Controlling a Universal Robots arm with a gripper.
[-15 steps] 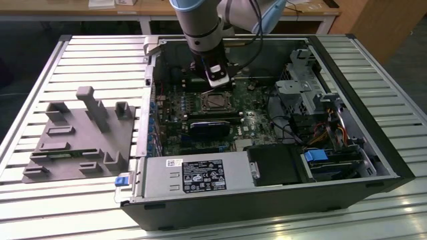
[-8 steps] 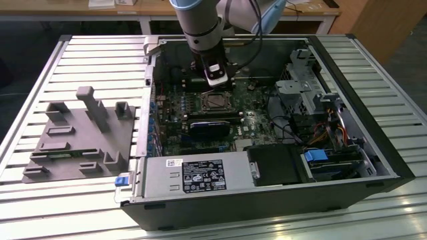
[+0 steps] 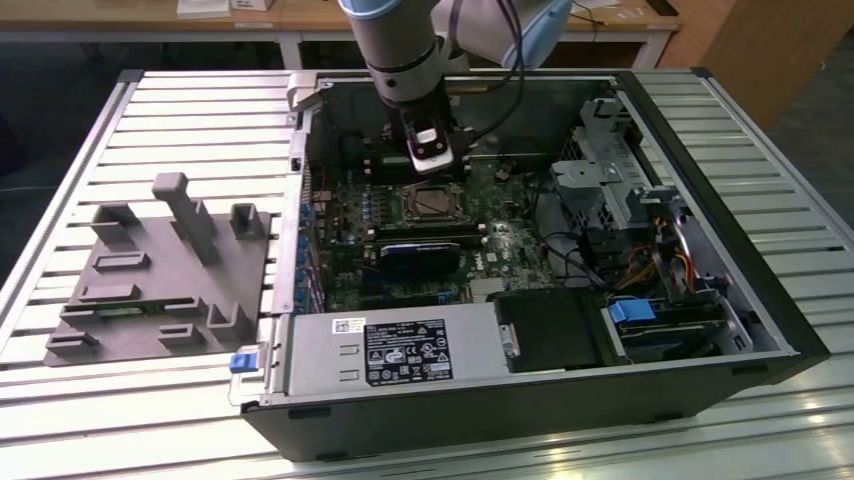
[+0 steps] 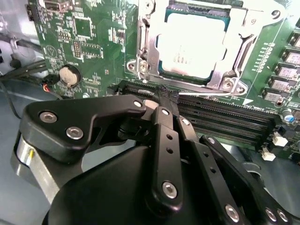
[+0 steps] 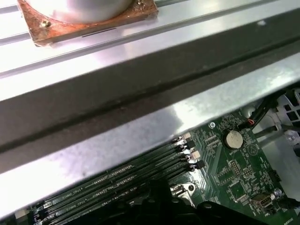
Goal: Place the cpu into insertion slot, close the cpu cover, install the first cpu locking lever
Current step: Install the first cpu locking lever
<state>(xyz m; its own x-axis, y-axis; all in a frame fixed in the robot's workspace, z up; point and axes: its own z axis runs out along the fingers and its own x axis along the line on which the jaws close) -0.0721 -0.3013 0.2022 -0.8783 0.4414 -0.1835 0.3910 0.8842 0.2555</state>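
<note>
Silver-grey cpu [image 4: 192,44] sits seated in its socket on the green motherboard [image 4: 93,42], with the cpu cover [image 4: 243,37] lying down flat around it as a metal frame. In the exterior view the socket is near the middle of the open computer case [image 3: 747,300], just near-side of the arm. Gripper [image 4: 164,101] hovers just beside the socket's far edge, above the black memory slots [image 4: 225,119]; jaws are together, holding nothing.

Judgement: lever step in hand. Tips should meet the thin lever wire squarely and press low, sideways under its catch, without scraping the board.

Hard to make out: the lever itself. A thin bright wire [image 4: 206,93] along the socket edge may be it. The catch is not resolved.
</note>
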